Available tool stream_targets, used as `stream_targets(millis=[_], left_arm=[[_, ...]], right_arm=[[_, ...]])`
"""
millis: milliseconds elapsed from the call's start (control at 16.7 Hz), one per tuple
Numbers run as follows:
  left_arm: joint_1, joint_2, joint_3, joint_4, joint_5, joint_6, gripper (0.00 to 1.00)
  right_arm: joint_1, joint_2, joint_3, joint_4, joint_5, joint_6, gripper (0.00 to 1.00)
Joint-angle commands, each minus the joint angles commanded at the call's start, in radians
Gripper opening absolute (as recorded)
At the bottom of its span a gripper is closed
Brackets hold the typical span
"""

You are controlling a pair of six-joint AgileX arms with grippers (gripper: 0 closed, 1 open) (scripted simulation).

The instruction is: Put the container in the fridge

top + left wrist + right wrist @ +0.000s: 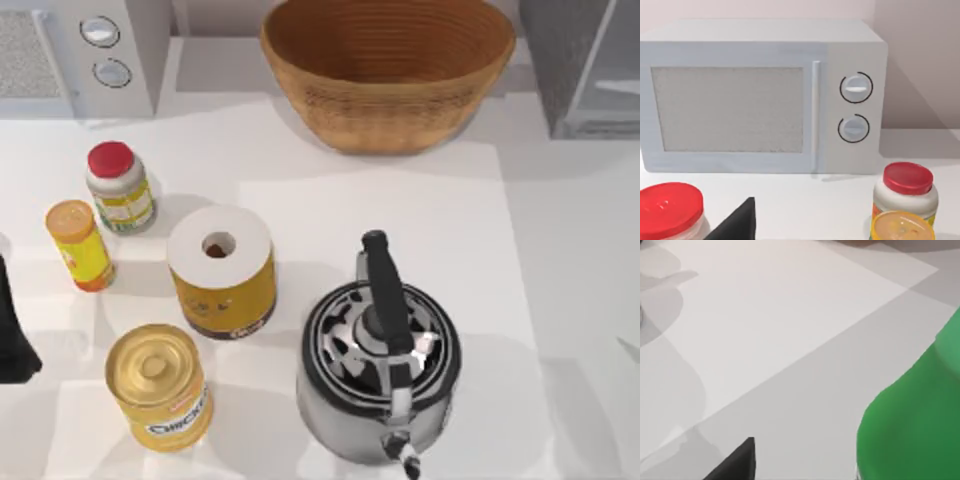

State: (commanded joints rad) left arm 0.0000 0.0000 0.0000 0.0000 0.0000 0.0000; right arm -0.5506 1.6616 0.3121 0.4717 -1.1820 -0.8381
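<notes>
The fridge [585,65] is a dark grey box with a paler slanted front at the table's back right. Several containers stand on the left half: a red-lidded jar [118,187], an orange bottle [80,245], a yellow canister with a white lid [221,272] and a gold can [160,385]. I cannot tell which one is the container. A dark part of my left gripper [12,335] sits at the left edge, beside the orange bottle. In the right wrist view my right gripper [735,462] hovers over bare table beside a large green object [915,415].
A steel kettle [380,365] with a black handle stands at the front centre. A wicker basket [388,70] sits at the back centre. At the back left is a light grey appliance [765,95] with two dials. Another red-lidded jar [670,212] lies close to the left gripper [737,222].
</notes>
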Motion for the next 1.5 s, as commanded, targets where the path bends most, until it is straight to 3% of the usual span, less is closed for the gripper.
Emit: stream_targets(millis=[180, 960, 1500], left_arm=[[0.000, 0.000, 0.000, 0.000, 0.000, 0.000, 1.00], [0.000, 0.000, 0.000, 0.000, 0.000, 0.000, 1.00], [0.000, 0.000, 0.000, 0.000, 0.000, 0.000, 1.00]], right_arm=[[0.000, 0.000, 0.000, 0.000, 0.000, 0.000, 1.00], [0.000, 0.000, 0.000, 0.000, 0.000, 0.000, 0.03], [-0.001, 0.000, 0.000, 0.000, 0.000, 0.001, 0.01]])
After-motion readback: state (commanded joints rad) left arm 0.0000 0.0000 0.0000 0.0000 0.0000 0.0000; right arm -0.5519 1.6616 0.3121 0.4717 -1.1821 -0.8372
